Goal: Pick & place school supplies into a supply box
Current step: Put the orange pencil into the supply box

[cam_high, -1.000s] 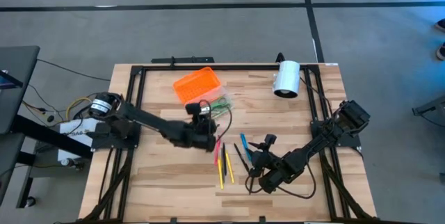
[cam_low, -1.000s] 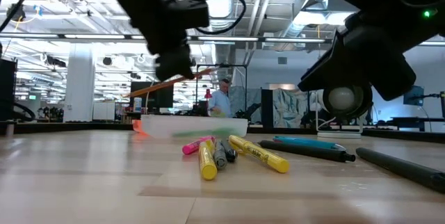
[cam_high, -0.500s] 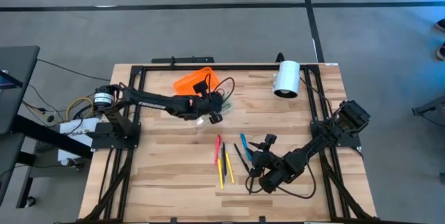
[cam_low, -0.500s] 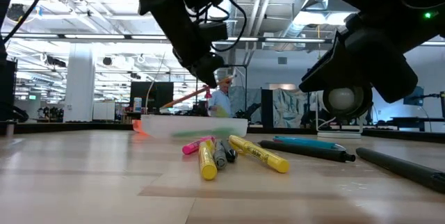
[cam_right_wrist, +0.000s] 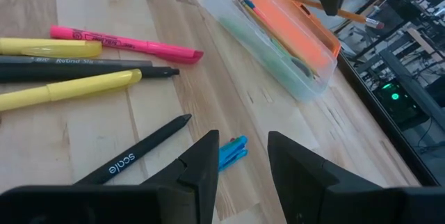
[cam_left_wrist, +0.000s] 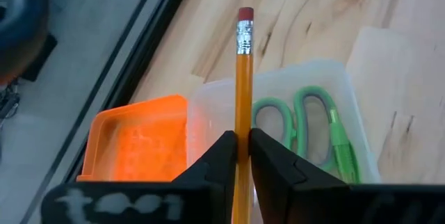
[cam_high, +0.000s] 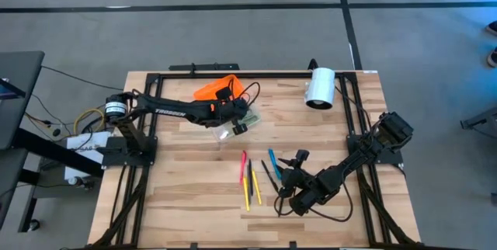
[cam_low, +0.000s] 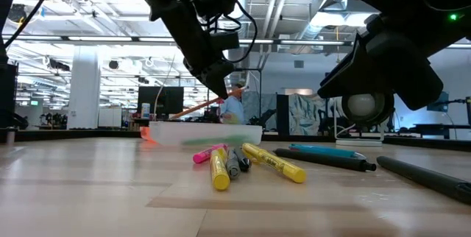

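My left gripper (cam_high: 236, 123) is shut on an orange-yellow pencil (cam_left_wrist: 242, 78), held in the air over the supply box (cam_high: 208, 92). The box has an orange lid (cam_left_wrist: 139, 144). Its clear base (cam_left_wrist: 327, 78) holds green scissors (cam_left_wrist: 306, 123). Pink, yellow, black and blue pens (cam_high: 252, 180) lie flat on the table's middle. My right gripper (cam_right_wrist: 240, 156) stands open low over their right side, above a blue pen (cam_right_wrist: 233, 152), with nothing between its fingers. My left gripper pinches the pencil's shaft (cam_left_wrist: 241, 128) between its two fingers, which slant down from the table's left. The pencil sticks out past the fingertips, pink eraser end (cam_left_wrist: 245, 15) foremost. It is lifted clear above the box and tilts slightly in the low view (cam_low: 195, 108).
A white cylinder (cam_high: 319, 87) lies at the far right of the table. A black frame (cam_high: 233, 75) runs along the table's far edge and sides. Bare wood lies in front of the pens and to their left. A person (cam_low: 234, 104) shows in the room behind.
My left gripper has carried the pencil from beside the pens toward the table's far edge, until it came over the supply box. It rolled on the way. Most of the move came early. The pencil has stayed clear of the table.
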Available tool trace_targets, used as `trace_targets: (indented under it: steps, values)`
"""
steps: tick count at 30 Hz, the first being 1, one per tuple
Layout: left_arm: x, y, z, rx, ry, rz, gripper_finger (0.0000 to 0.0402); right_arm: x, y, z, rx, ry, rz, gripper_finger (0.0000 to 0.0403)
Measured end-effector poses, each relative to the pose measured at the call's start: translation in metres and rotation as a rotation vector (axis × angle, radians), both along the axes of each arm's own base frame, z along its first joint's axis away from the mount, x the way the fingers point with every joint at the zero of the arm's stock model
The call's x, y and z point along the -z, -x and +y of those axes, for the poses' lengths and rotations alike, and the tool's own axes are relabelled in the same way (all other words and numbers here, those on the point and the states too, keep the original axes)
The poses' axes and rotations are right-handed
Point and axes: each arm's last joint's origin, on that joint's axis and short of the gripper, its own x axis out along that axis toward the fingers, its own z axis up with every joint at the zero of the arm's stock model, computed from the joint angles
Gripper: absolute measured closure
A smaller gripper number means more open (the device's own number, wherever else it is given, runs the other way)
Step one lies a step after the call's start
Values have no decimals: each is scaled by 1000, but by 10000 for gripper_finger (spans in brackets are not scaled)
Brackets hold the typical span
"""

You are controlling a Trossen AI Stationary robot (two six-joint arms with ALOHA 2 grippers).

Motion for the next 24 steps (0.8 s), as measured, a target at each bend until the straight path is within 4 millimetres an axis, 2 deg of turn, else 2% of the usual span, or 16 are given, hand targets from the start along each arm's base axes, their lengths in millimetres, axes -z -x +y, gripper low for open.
trace_targets:
  steps: [14, 20, 24]
  values:
    - [2, 1, -5, 23, 2, 37, 359, 0, 0, 0, 0, -4, -5, 285]
    - [2, 2, -42, 184, 3, 127, 358, 1, -6, -2, -10, -83, 12, 285]
    - [7, 13, -63, 156, -91, 261, 358, 2, -12, -10, -4, -145, 44, 285]
